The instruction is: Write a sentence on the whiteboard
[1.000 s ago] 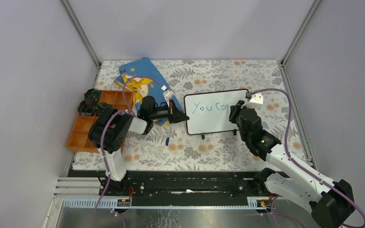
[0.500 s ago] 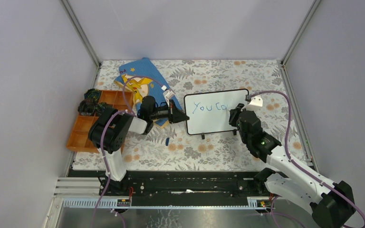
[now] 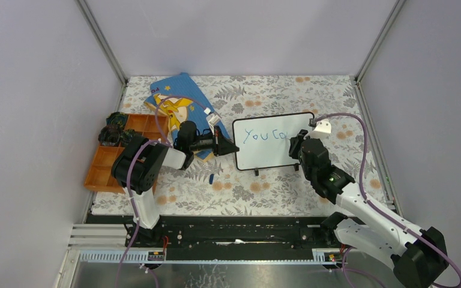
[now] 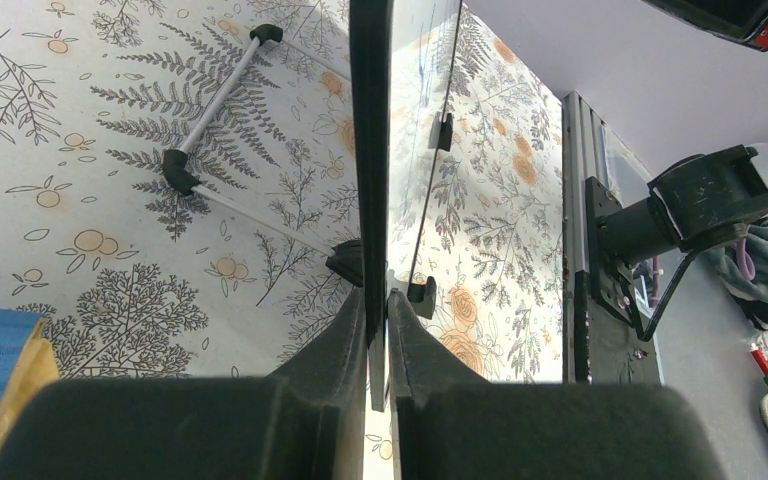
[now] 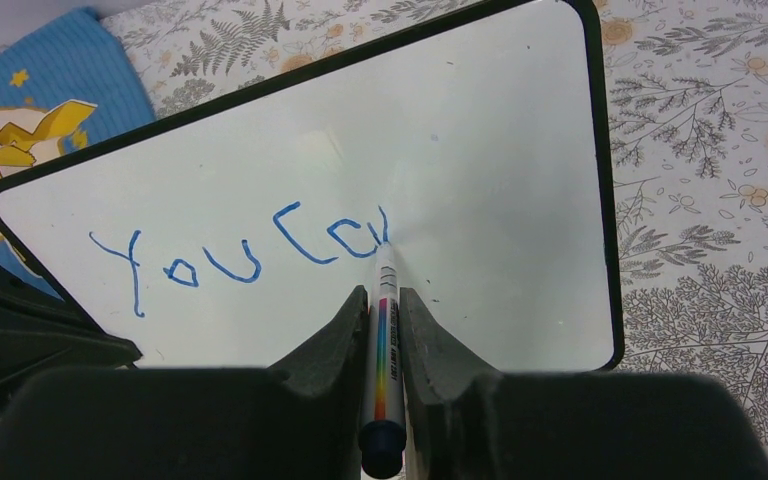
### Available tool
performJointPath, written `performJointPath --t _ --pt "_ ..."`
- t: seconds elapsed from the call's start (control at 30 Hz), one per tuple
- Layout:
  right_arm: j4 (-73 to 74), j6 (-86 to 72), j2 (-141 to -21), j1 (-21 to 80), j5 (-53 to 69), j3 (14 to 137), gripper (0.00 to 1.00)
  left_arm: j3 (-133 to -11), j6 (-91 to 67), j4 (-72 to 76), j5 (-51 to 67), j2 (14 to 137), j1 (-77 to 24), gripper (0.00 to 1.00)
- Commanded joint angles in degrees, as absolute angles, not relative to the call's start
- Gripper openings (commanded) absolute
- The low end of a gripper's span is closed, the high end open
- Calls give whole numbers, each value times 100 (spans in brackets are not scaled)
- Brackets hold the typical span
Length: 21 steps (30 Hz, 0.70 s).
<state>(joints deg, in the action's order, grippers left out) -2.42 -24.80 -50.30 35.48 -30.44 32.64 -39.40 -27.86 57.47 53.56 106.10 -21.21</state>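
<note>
The whiteboard (image 3: 264, 150) stands tilted on its feet at mid table, with blue writing "You ca" (image 5: 250, 255) along its upper line. My left gripper (image 3: 233, 147) is shut on the board's left edge (image 4: 370, 200), seen edge-on in the left wrist view. My right gripper (image 3: 295, 143) is shut on a white marker (image 5: 384, 330) with a rainbow stripe; its tip touches the board at the end of the last letter. The marker's blue cap (image 3: 211, 179) lies on the cloth in front of the board.
A blue towel lies behind the left arm. An orange compartment tray (image 3: 105, 165) sits at the left edge with dark items beside it. Grey walls close in the floral table on three sides.
The right gripper has shifted slightly with the marker while the stroke of the last letter grew. The left arm and board have not moved.
</note>
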Motion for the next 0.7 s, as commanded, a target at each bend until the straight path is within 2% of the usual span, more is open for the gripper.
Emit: performJointPath --t 0.0,0.67 --pt "-495 -2344 -5127 3498 -3192 3627 0 -3902 -2487 5238 5265 10675 -2240 0" --pt "-545 -2210 -5123 3371 -3514 3748 0 -3904 -2470 5225 5265 10671 -2250 0"
